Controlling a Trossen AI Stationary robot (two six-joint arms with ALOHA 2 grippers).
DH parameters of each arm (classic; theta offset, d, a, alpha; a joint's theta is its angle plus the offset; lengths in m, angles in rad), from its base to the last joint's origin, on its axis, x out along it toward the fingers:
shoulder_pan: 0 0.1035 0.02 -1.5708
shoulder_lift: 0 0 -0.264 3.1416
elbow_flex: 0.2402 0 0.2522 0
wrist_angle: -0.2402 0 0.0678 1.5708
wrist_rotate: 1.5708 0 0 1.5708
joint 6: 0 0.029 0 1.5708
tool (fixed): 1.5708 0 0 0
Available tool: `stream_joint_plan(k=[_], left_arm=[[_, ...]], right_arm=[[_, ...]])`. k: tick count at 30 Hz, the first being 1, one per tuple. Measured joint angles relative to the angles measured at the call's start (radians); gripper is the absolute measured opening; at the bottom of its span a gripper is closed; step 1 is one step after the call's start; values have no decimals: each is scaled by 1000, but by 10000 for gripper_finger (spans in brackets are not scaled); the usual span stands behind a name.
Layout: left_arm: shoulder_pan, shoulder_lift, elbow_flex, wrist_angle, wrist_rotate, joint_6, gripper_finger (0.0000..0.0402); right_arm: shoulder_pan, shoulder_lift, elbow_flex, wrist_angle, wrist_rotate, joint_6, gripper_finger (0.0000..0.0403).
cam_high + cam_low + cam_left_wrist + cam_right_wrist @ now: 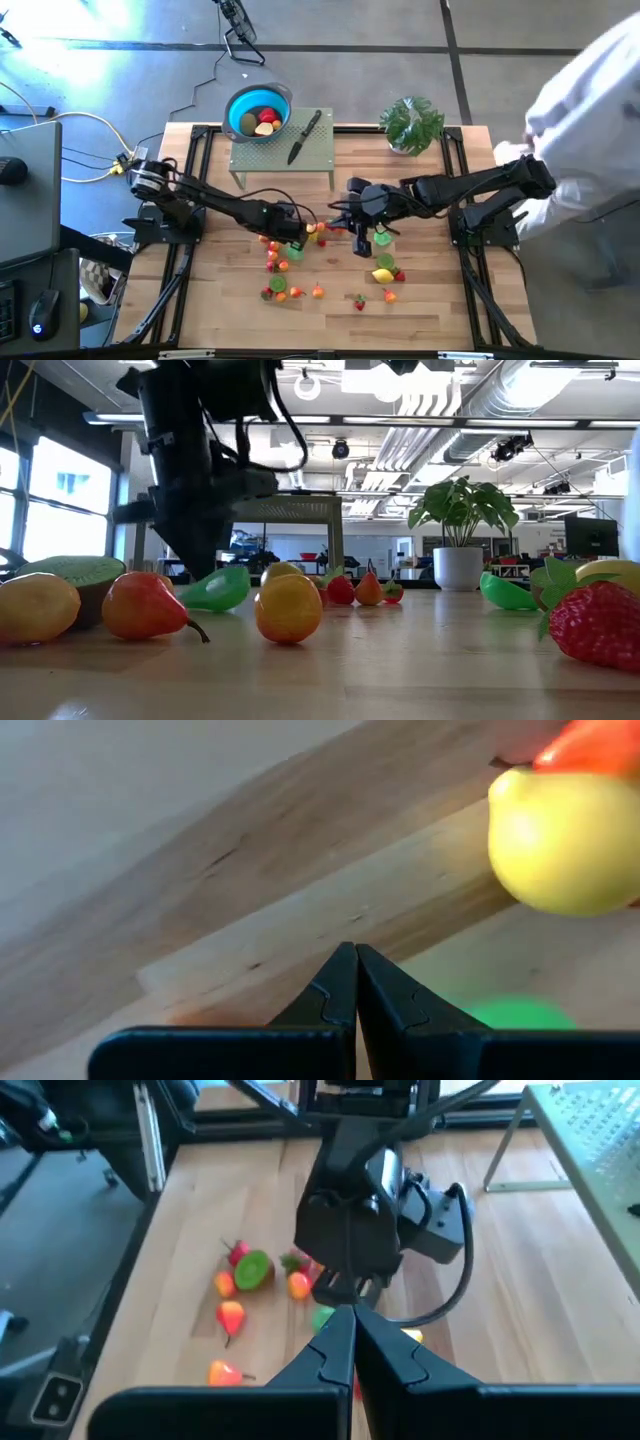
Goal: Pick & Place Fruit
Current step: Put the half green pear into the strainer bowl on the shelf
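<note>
High view: wooden table (430,300) fills centre frame, with a green perforated stand (283,152) at upper centre carrying a black-handled knife (304,136); a blue bowl (258,112) holding a few fruit pieces sits at the stand's upper left corner, and a potted plant (411,124) stands to the stand's right. Left gripper (296,240) and right gripper (362,243) hang close together at frame centre, over scattered fruit (330,268) spread below them. A person in white (585,120) stands at the right edge.

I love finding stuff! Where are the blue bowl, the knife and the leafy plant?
blue bowl (281,99), high view, its blue rim.
knife (297,151), high view, its black handle.
leafy plant (411,122), high view, its green leaves.
</note>
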Motion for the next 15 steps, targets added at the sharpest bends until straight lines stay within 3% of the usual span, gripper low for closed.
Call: stream_joint_plan(k=[2, 12, 15], left_arm=[[-1, 1, -5, 9, 13, -1, 0], [-2, 58, 1, 397, 37, 8, 0], [-2, 57, -2, 408, 34, 23, 0]], right_arm=[[2, 0, 0, -8, -2, 7, 2], [2, 0, 0, -16, -2, 4, 2], [2, 0, 0, -23, -2, 0, 2]])
